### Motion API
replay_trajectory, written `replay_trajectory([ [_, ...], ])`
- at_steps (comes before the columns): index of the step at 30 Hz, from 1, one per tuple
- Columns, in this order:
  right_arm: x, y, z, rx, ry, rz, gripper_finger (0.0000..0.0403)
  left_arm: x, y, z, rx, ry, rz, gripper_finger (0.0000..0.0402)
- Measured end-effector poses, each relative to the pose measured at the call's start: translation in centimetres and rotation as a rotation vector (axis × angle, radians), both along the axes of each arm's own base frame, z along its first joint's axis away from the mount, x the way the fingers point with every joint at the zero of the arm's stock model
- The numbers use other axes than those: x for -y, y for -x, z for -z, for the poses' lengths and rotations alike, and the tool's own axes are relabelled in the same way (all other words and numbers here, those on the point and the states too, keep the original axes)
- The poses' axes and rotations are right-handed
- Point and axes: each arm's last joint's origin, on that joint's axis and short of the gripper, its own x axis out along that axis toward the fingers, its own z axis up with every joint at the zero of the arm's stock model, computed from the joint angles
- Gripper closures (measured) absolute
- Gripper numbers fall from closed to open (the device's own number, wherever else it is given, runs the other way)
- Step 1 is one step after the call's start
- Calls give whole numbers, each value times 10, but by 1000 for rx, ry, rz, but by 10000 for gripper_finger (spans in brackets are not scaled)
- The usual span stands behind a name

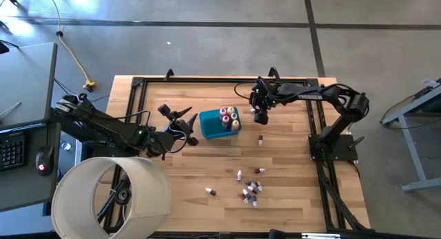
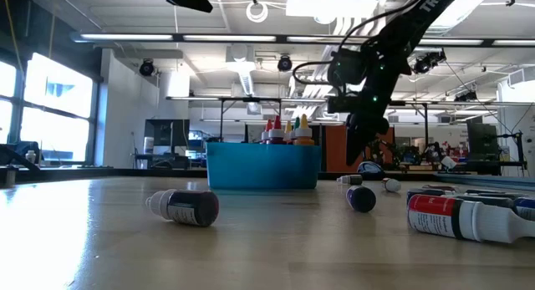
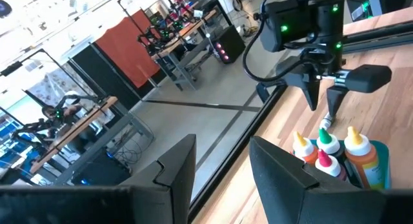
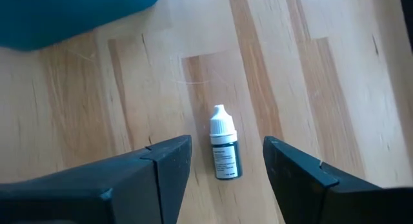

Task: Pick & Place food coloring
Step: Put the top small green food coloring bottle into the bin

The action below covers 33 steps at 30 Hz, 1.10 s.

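Bottles [image 1: 229,118] already stand in our blue tub [image 1: 210,126], yet many vials [image 1: 251,191] remain scattered, and our right gripper [image 1: 260,118] hangs open, empty, over one vial [image 4: 225,152].

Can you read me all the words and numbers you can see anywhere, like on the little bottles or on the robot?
"TROS": pale letters on the right arm in the low view, cut off by the picture's edge.
Label on the small bottle lying between the right gripper's open fingers: print too small to read.
Label on the red-and-white bottle lying near the low camera: too blurred to read.
"TROSSEN": on the right arm in the high view.
Nothing else is readable.
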Motion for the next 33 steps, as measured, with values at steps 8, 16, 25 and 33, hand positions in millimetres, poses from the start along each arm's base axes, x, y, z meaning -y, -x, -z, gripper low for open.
replay_trajectory([
  [8,3,-4,25,-75,-33,19,215,0,0,0,0,0,0,259],
  [16,11,-8,39,-57,-58,25,217,0,0,0,0,0,0,259],
  [25,11,-7,41,-56,-111,73,311,0,0,0,0,0,0,259],
  [33,-11,-18,13,-42,-162,148,339,0,0,0,-1,0,0,259],
])
